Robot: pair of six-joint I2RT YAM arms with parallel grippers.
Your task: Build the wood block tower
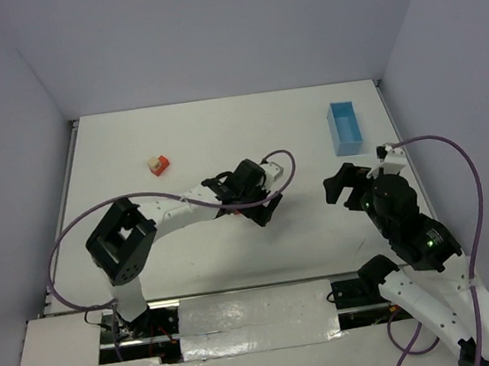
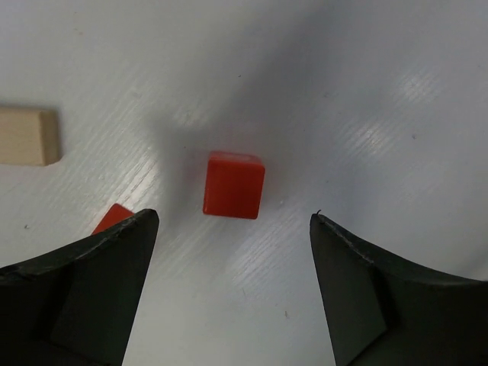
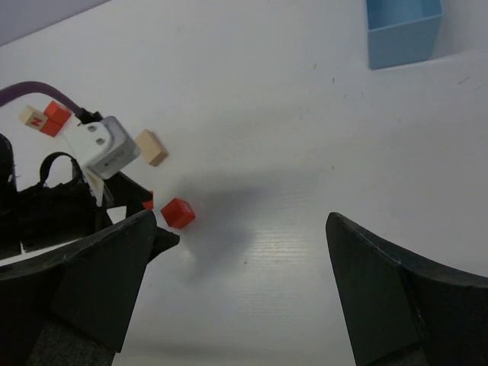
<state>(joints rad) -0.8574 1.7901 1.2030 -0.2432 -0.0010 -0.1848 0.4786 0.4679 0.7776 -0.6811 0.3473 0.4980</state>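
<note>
A red-orange cube [image 2: 234, 184] lies on the white table just ahead of my open left gripper [image 2: 232, 221], apart from both fingers. A second red piece [image 2: 113, 218] is half hidden behind the left finger. A tan slab [image 2: 29, 136] lies at the far left. In the right wrist view the same cube [image 3: 178, 213] and slab [image 3: 152, 147] lie by the left arm's wrist [image 3: 99, 145]. A small cluster of red and tan blocks [image 1: 158, 165] sits further left and also shows in the right wrist view [image 3: 46, 118]. My right gripper [image 3: 240, 221] is open and empty.
A light blue rectangular box [image 1: 345, 128] stands at the back right, also seen in the right wrist view [image 3: 402, 30]. The left gripper [image 1: 261, 209] is over the table's middle and the right gripper [image 1: 342, 191] is to its right. Purple cables loop from both arms.
</note>
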